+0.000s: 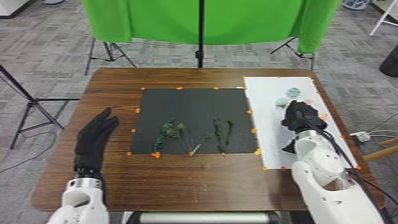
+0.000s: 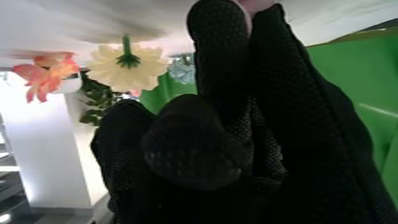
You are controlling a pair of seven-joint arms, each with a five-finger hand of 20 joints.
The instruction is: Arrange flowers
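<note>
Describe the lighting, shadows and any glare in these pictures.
Head view: the light looks fairly even, and the left hand is so dark that little glove detail shows. Right wrist view: soft shadows lie on the white sheet near the cream flower, with bright glare in the background and the right hand mostly dark.

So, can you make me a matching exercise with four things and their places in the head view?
1. left hand
2. right hand
3. green stems
4. green backdrop

A. on the dark mat
B. beyond the table's far edge
C. over the white sheet
D. left of the mat

Pairs: 1-D, 2-C, 3-A, 4-B
</note>
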